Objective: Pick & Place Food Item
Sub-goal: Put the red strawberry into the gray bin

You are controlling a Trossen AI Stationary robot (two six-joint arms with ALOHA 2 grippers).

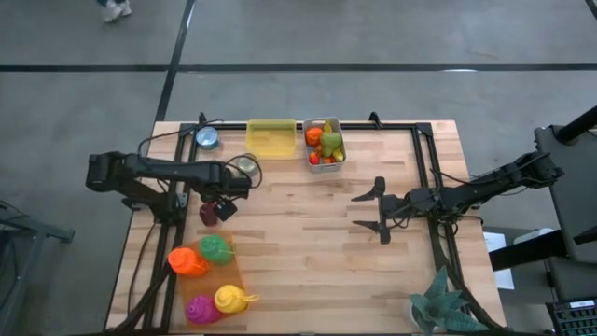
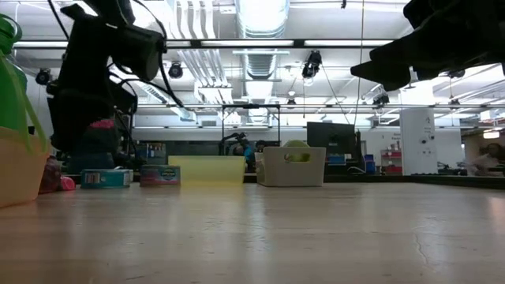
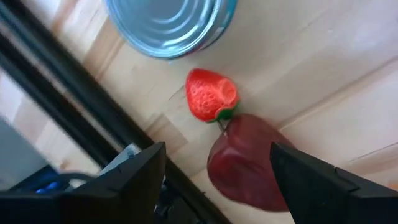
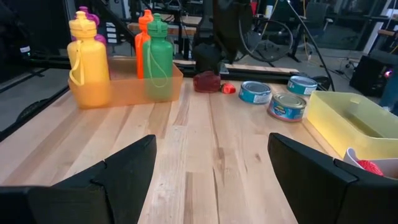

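Bright ceiling strip lights point(image 2: 260, 16) wash out the low view with glare, so the arms in front of them read as flat black silhouettes. Beneath those lights, seen from overhead, the wooden table point(image 1: 308, 252) is evenly lit with soft shadows. In the left wrist view the dark red item point(image 3: 245, 165) looks slightly blurred, perhaps from motion.

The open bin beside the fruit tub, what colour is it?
Yellow bin; clearest in the high view.
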